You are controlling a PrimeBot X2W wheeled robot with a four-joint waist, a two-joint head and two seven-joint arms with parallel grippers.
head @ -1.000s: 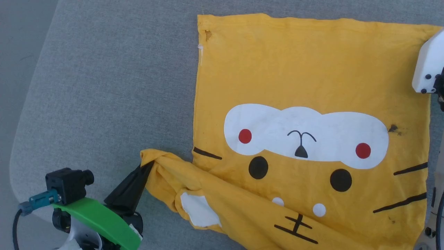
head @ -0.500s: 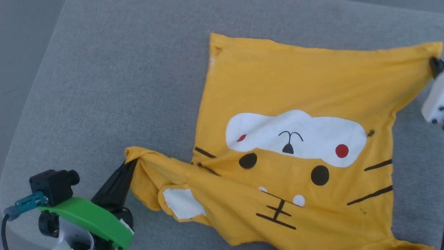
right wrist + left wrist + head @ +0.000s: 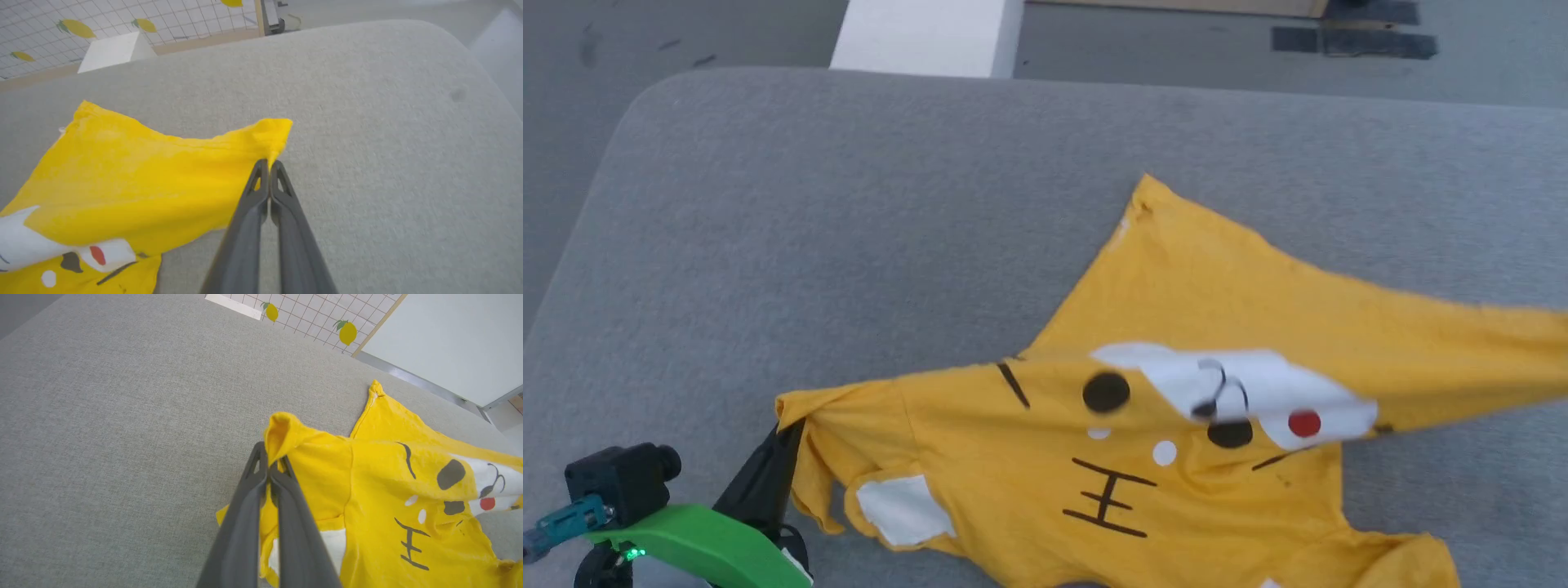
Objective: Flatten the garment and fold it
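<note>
The bright yellow garment [image 3: 1176, 327] with its cartoon face print lies partly lifted over the grey table [image 3: 849, 245]. My left gripper [image 3: 788, 429] is shut on its left sleeve end, seen close in the left wrist view, garment [image 3: 367, 465], gripper [image 3: 269, 457]. My right gripper [image 3: 269, 162] is shut on the garment's [image 3: 143, 175] far right corner, holding it stretched above the surface. The cloth sags and folds across the white face patch [image 3: 1241, 392] between both grips.
The grey padded table has a rounded far-left corner [image 3: 645, 90] and floor beyond. A white block [image 3: 923, 37] stands past the far edge. A grid-patterned wall with lemon prints [image 3: 347, 332] is behind. Bare table surface spreads left of the garment.
The head camera has tilted up, showing the table's far edge. The garment's right corner has been lifted and pulled right, and the cloth has bunched across the face print. Left grip holds.
</note>
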